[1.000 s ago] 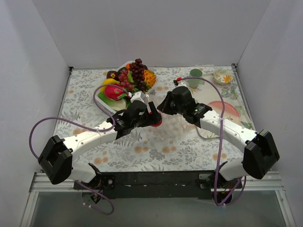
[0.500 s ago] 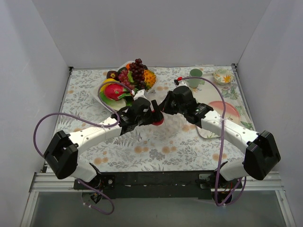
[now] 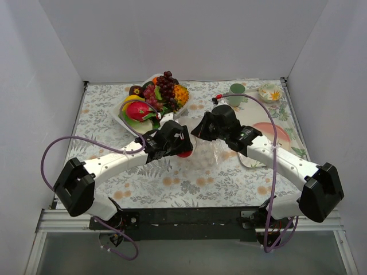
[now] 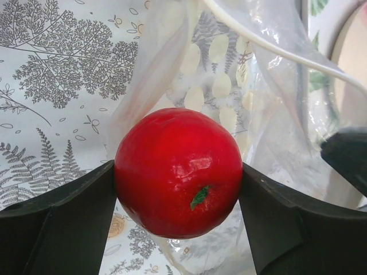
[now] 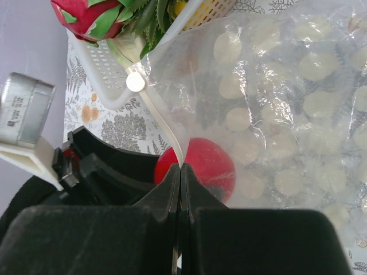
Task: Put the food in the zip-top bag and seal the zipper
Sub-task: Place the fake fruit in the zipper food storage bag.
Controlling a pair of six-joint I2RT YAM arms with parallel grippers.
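Grips one red round fruit (image 4: 178, 166) between the two fingers of the left gripper (image 4: 178, 195), spread wide around it, mid-table at the mouth of the one zip-top bag (image 5: 275, 114) just to the right. Pinches the zipper (image 5: 157, 123) in the right gripper (image 5: 180, 172), pressed fully together. Glossy, smooth red with one green leaf mark; clear, crinkly plastic.

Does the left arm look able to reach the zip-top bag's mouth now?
Probably yes: the left gripper, holding the red fruit, sits at the mouth of the zip-top bag, which the right gripper pinches by the zipper.
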